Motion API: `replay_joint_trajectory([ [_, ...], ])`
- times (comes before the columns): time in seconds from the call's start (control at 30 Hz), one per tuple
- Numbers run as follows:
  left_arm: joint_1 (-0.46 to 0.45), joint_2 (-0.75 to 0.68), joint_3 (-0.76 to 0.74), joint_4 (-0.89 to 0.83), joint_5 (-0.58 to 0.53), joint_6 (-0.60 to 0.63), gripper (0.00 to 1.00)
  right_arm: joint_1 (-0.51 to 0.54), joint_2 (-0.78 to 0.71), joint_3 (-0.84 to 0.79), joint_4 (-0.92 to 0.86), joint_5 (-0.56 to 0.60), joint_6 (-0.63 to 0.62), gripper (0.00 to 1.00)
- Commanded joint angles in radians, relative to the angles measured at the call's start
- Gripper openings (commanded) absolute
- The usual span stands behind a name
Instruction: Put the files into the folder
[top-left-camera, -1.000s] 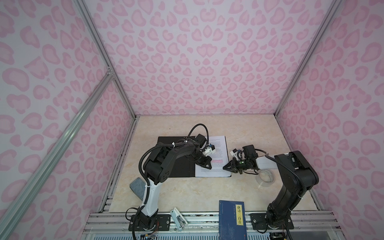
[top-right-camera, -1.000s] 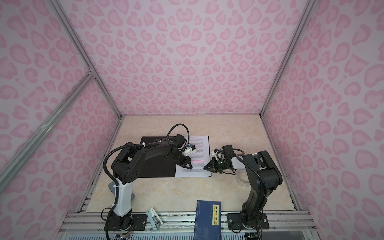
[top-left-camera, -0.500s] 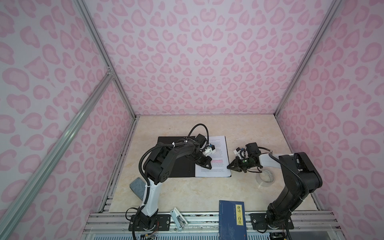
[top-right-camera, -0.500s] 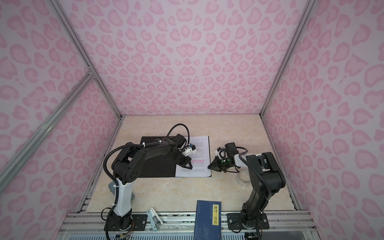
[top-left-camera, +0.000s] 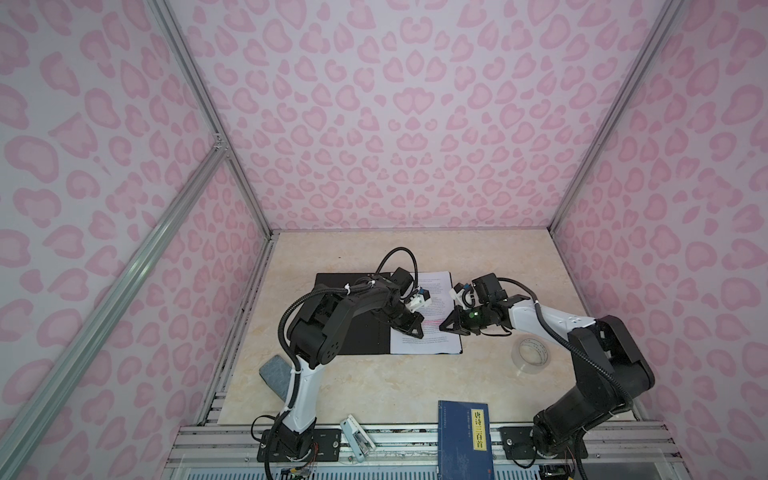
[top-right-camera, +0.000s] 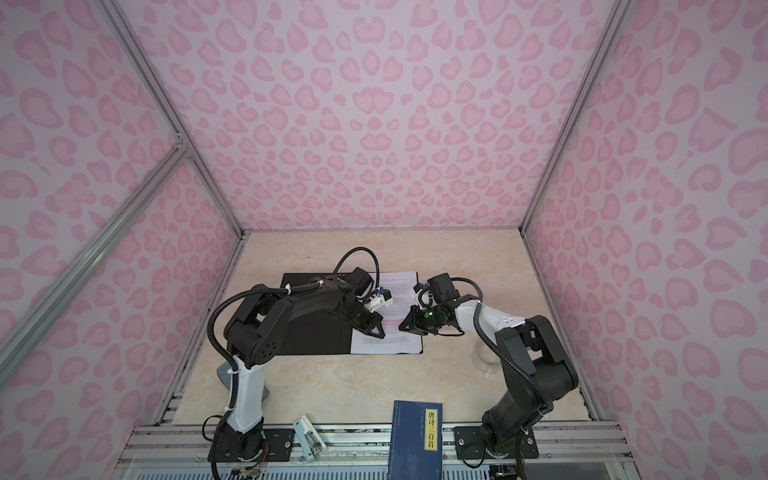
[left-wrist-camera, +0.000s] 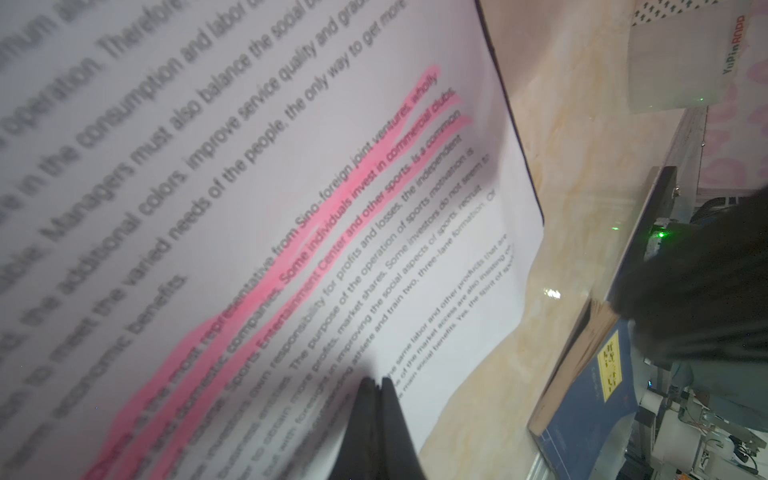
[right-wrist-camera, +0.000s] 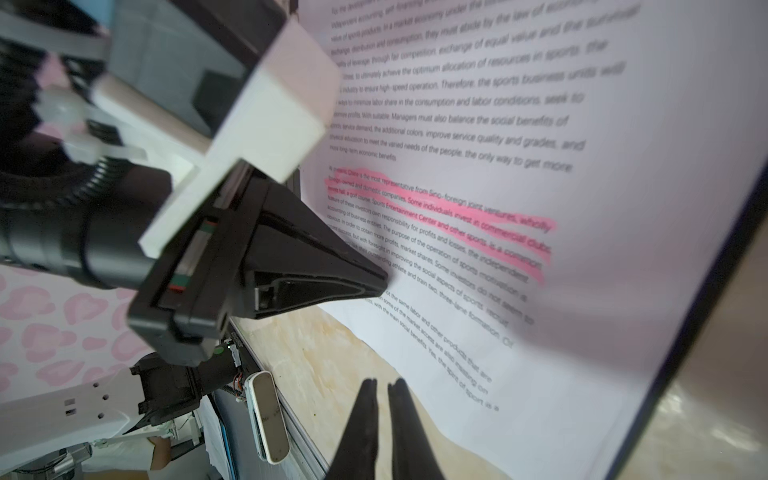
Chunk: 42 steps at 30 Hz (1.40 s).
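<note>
Files (top-left-camera: 437, 291): white printed sheets with pink-highlighted lines, lying flat on the right leaf of the open folder, mid-frame in both top views (top-right-camera: 392, 345)
Folder (top-left-camera: 361, 345): open flat on the counter (top-left-camera: 374, 386), black inside facing up; left leaf bare and partly hidden by the left arm; its dark edge runs along the sheets' border in the left wrist view (left-wrist-camera: 515, 137)
Left hand (top-left-camera: 417, 328): fingers (left-wrist-camera: 365, 399) pressed together with nothing between them; tips down on the sheets, just beside the pink lines
Right hand (top-left-camera: 444, 326): fingers (right-wrist-camera: 365, 415) almost together, a thin slit between, holding nothing; at the sheets' right edge, tips facing the left hand; contact with the paper cannot be told
Book (top-left-camera: 465, 440): dark blue with a yellow title strip, at the lower edge of the frame, well apart from the folder
Tape roll (top-left-camera: 532, 357): clear, on the counter right of the folder
</note>
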Motion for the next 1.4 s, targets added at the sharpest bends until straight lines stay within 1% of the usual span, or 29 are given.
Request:
replay_joint_trajectory([
  [0.0,-0.003,0.027,-0.011,-0.077,-0.157,0.009,0.04,0.009,0.034,-0.017,0.023,0.019,0.015,0.12],
  [0.33,-0.003,0.027,-0.013,-0.081,-0.156,0.011,0.04,-0.035,0.113,-0.096,0.050,0.035,-0.014,0.11],
  [0.5,-0.003,0.028,-0.014,-0.082,-0.156,0.012,0.04,-0.095,0.126,-0.137,0.036,0.050,-0.043,0.10],
  [0.7,-0.003,0.028,-0.016,-0.084,-0.160,0.015,0.04,-0.173,0.106,-0.168,0.002,0.055,-0.090,0.10],
  [0.83,-0.002,0.031,-0.014,-0.085,-0.159,0.013,0.04,-0.203,0.097,-0.170,-0.030,0.055,-0.122,0.10],
  [1.1,-0.002,0.036,-0.012,-0.088,-0.159,0.015,0.04,-0.230,0.098,-0.148,-0.062,0.043,-0.147,0.10],
  [1.23,-0.002,0.034,-0.009,-0.093,-0.164,0.018,0.04,-0.230,0.028,-0.099,-0.059,-0.021,-0.106,0.10],
  [1.37,-0.002,0.035,-0.005,-0.096,-0.163,0.018,0.04,-0.230,-0.035,-0.008,-0.113,-0.031,-0.095,0.11],
])
